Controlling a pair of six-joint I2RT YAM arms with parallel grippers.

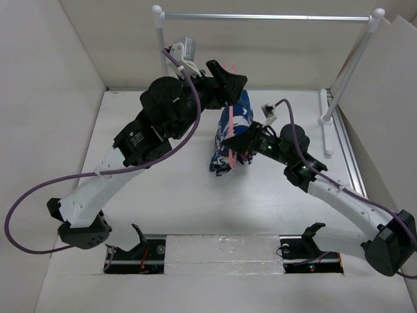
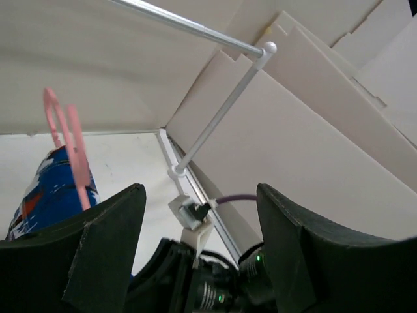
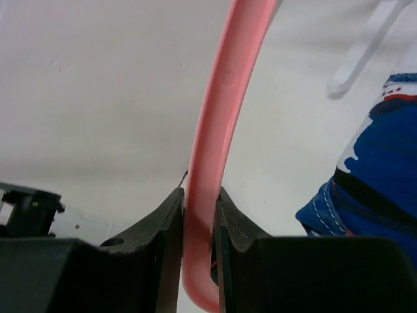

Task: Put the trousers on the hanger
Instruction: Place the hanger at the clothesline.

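Right wrist view: the right tool (image 3: 199, 208) is seen clamped on the pink hanger (image 3: 225, 98). The trousers (image 3: 381, 163) are bunched just beside it at mid-bench (image 1: 169, 195). The left tool (image 2: 199, 195) is held wide open, nothing gripped.

The top camera sits high up behind both arms and looks down and forward. It is far off, so it sees the whole table (image 1: 163, 208), right to the silver rail (image 1: 260, 17) at the back.

The left wrist camera rides on the left arm and peeks out through the left gripper (image 2: 202, 195). It is tipped up toward the back right corner (so it shows mostly walls). It sees the rail too.

The right wrist camera looks out through the right gripper (image 3: 199, 195), across the table. It is very close to the pink hanger (image 3: 221, 124). All three views share the hanger and the blue trousers (image 3: 378, 176).
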